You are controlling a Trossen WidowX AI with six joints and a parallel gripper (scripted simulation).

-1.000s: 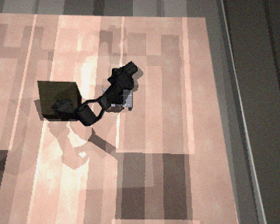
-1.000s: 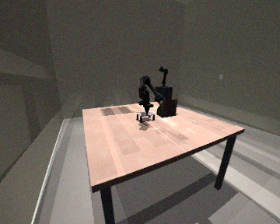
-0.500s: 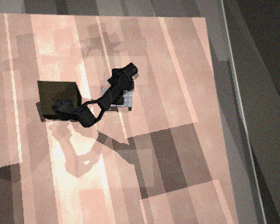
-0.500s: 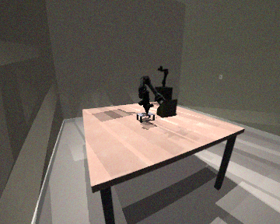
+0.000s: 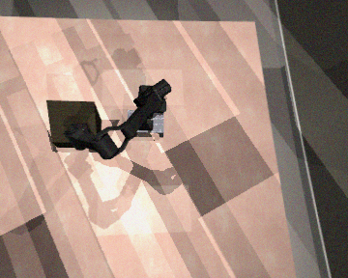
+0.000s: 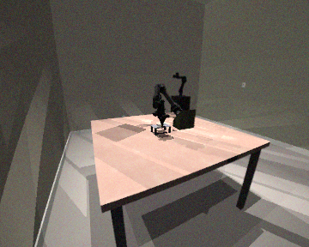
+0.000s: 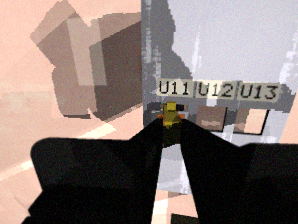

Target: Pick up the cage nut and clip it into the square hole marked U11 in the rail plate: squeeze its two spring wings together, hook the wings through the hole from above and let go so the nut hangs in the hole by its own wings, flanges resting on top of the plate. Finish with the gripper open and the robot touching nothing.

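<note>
Nut point(image 7: 171, 120) pinched in the nearly closed hand point(image 6: 162, 124) point(image 7: 170, 124) at the U11 hole of the plate point(image 5: 159, 125) point(image 6: 154, 126) point(image 7: 165, 172), the clipping step apparently under way, the next move calling for both wings to be seated through the hole before the fingers part and lift clear.

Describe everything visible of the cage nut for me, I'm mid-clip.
The cage nut is small, yellow on top with orange at both sides and darker below. It is held between the gripper's fingertips, at the hole just below the U11 label. Its wings and seating depth cannot be made out.
</note>
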